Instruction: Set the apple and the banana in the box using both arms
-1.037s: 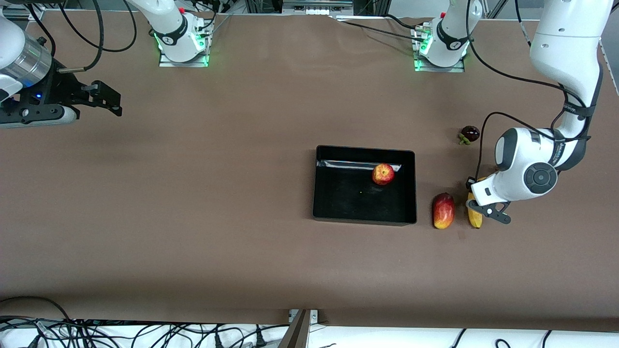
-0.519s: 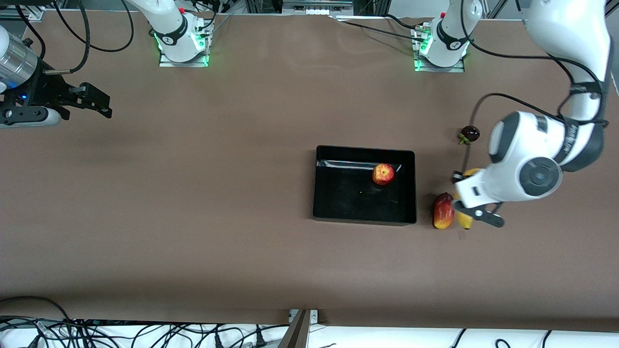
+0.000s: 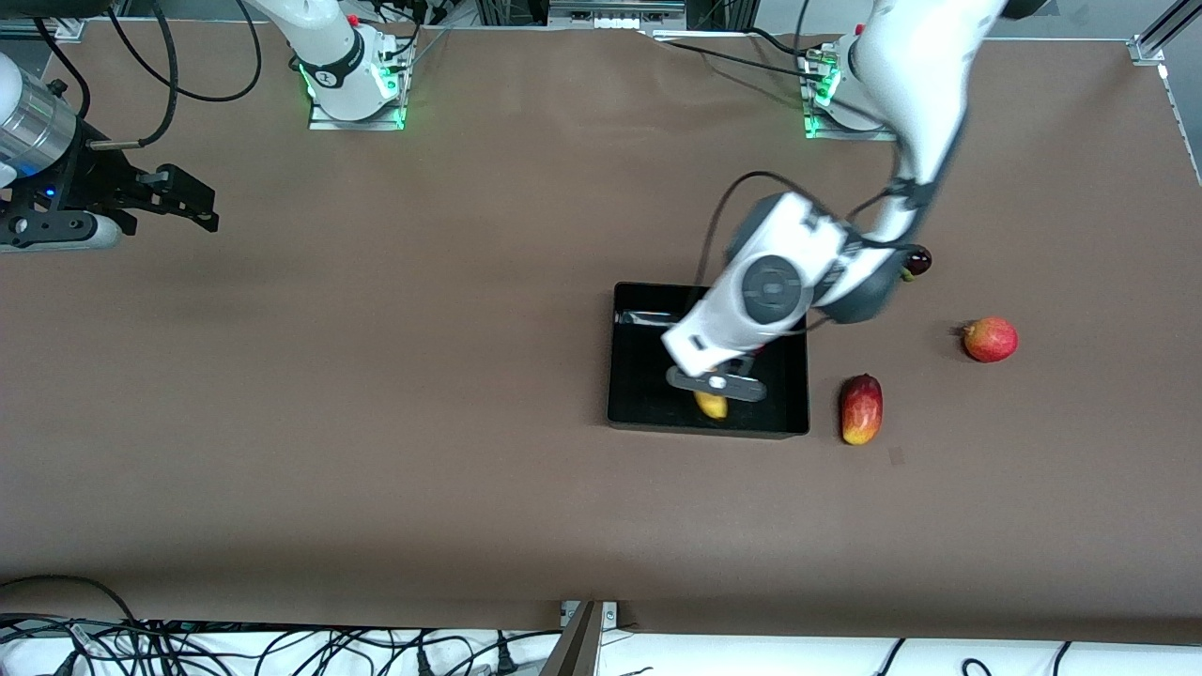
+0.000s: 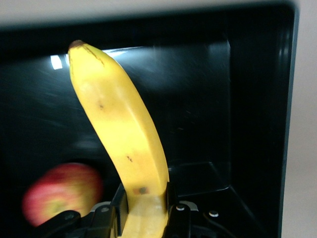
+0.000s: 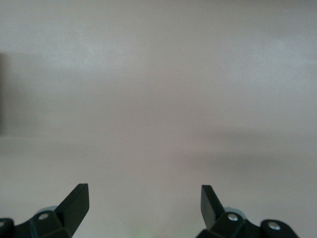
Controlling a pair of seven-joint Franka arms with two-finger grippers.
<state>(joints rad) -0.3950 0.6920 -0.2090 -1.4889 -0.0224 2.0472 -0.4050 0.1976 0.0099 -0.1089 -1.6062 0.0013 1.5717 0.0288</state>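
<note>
The brown table [image 3: 423, 394] fills the whole scene, with both arms' bases along its top edge. The left arm [image 3: 916, 103] reaches down over the black box [image 3: 622, 376], which sits a little toward the left arm's end of the table, and its wrist covers much of the box's inside. The right arm [image 3: 28, 122] waits at its own end of the table, with the right gripper [image 3: 192, 197] hanging over bare tabletop, fingers [image 5: 74, 201] spread wide and holding nothing. The left gripper [image 4: 143, 208] is clamped tight on the banana [image 4: 121, 129] near one end; the fruit hangs over the box floor, its dark tip pointing away from the fingers, and only its yellow end shows below the wrist in the front view. The apple [image 4: 62, 191] lies in the box, close by the gripper. Out on the table, a red-and-yellow oval fruit [image 3: 861, 408] lies just beside the box toward the left arm's end, a pinkish-red round fruit [image 3: 990, 339] lies further that way, and a small dark fruit [image 3: 918, 260] peeks out from under the left arm.
</note>
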